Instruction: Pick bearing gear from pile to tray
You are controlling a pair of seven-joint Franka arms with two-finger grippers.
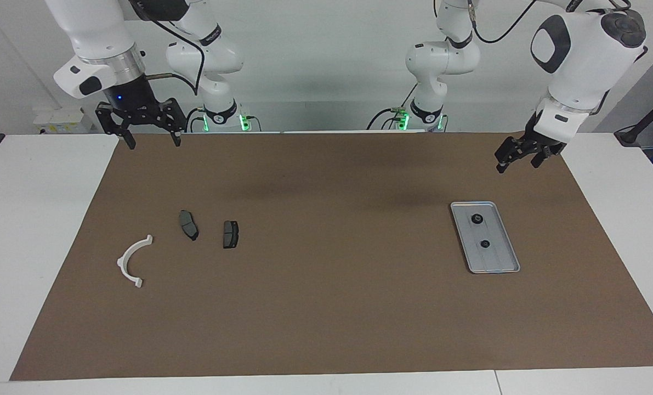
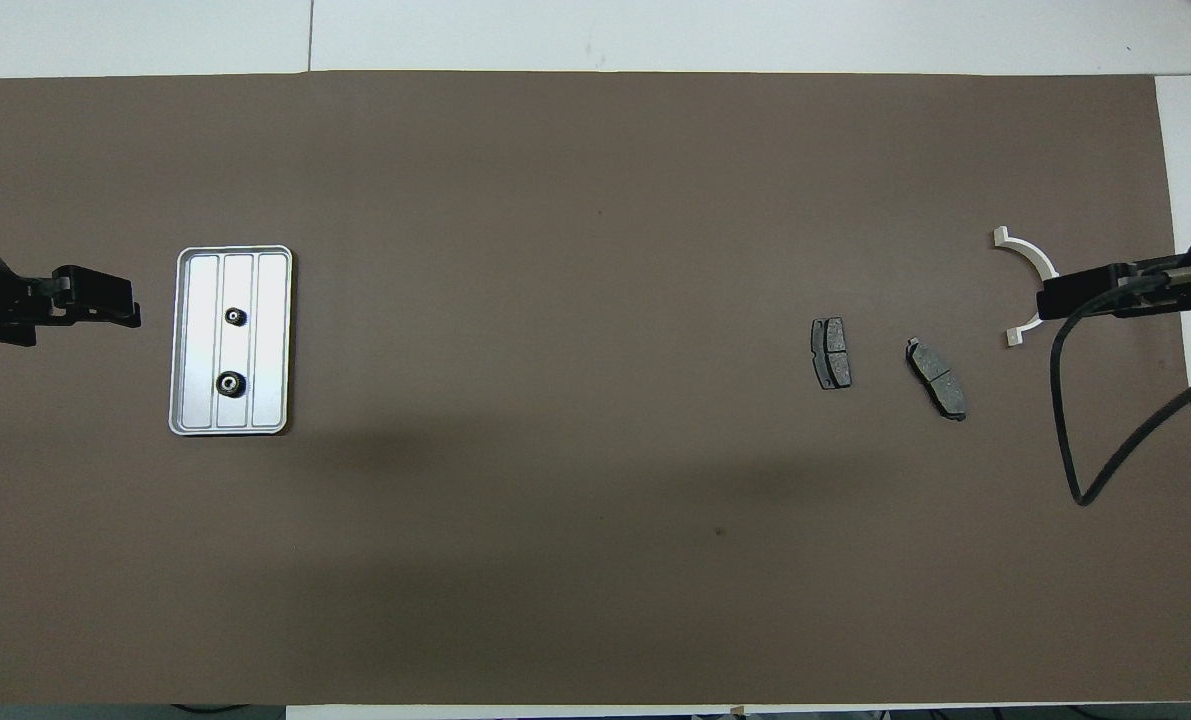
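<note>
In the facing view, the tray lies at the right of the frame, toward the left arm's end of the table. Two bearing gears already sit in it, apart from each other. What is left of the pile is at the left of the frame: two brake pads and a white bracket, with no gear that I can see among them. The likeliest slip, then, is a further reach into the pile that closes on a brake pad by mistake. A low pass over the tray could also knock the gears, which look small and light enough to skid off over the low rim. The right gripper hangs at the upper left of the frame over the mat's edge; its fingers are spread wide, and it holds and touches nothing. The left gripper hangs at the upper right, above the mat and clear of the tray, with a gap between its fingers and nothing in it

In the overhead view, the tray is at the left of the frame, and both bearing gears rest on its middle strip. The left gripper is just beside the tray, not over it. At the right of the frame the right gripper overlaps the bracket. It is raised, so this is cover and not contact, though a straight descent from there could land on the bracket
</note>
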